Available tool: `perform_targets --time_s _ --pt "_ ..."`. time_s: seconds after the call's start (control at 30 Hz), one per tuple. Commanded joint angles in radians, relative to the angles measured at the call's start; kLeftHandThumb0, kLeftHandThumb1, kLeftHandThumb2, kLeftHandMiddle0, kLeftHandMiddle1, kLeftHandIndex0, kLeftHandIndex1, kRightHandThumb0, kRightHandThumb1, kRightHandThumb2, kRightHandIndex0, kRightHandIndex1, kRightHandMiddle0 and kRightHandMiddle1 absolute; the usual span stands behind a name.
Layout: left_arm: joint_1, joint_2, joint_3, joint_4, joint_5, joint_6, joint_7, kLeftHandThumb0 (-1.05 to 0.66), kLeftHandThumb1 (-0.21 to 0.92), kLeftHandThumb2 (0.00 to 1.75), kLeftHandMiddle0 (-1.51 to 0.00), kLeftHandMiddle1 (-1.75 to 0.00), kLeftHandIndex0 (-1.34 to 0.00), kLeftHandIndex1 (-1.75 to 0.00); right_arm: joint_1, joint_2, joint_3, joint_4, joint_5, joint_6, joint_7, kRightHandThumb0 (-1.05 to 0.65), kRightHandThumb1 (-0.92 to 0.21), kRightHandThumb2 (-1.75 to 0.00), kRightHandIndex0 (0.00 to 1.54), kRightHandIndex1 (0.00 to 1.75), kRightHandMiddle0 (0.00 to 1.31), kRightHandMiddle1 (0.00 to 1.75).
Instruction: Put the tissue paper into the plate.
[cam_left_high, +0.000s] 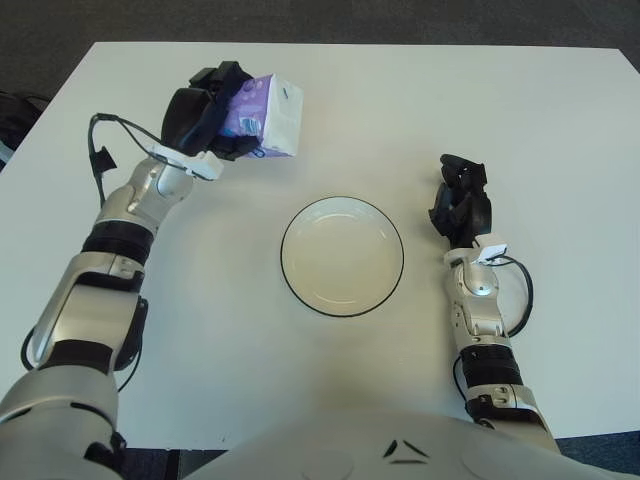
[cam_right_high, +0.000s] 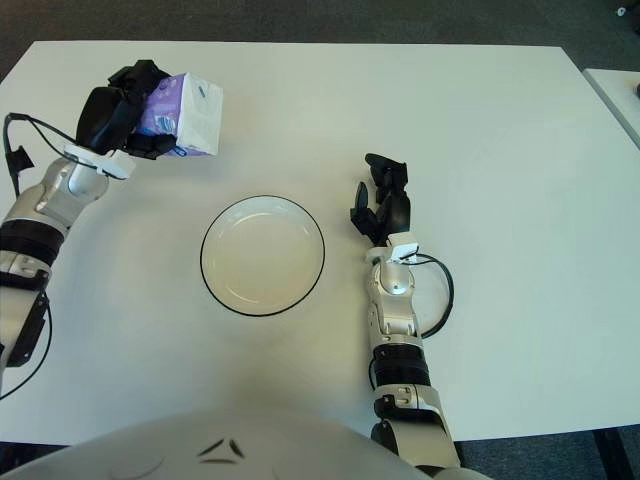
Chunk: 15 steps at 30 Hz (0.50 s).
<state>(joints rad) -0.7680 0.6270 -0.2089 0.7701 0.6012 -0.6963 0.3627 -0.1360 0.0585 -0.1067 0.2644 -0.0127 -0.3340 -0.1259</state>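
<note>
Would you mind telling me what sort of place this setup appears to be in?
Probably an office or lab test area: a plain white table stands on dark carpet, bare except for one plate, while the left robot hand holds a tissue pack and the right robot hand sits beside the plate.

both arms are silver-grey shells broken by black joint bands. the left hand and right hand are black, each above a white wrist tab. thin black cables loop beside both forearms. a pale torso edge bears small dark triangular marks.
</note>
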Motion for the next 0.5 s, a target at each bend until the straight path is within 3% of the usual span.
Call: perform_targets --time_s 0.0,0.47 --pt "-0.025 0.045 -0.012 0.018 0.037 0.023 -0.018 -0.45 0.39 1.22 -1.23 -1.75 -0.56 -1.75 0.104 0.011 -0.008 0.121 0.014 0.085 -0.002 -0.53 -0.92 -0.69 0.27 0.54 0.0 1.14" --pt "-0.067 0.089 -0.042 -0.05 0.081 0.012 -0.114 -0.45 0.41 1.21 -1.14 -1.75 -0.54 -1.75 0.098 0.019 -0.005 0.136 0.014 0.083 -0.004 -0.52 -0.91 -0.7 0.25 0.53 0.0 1.12"
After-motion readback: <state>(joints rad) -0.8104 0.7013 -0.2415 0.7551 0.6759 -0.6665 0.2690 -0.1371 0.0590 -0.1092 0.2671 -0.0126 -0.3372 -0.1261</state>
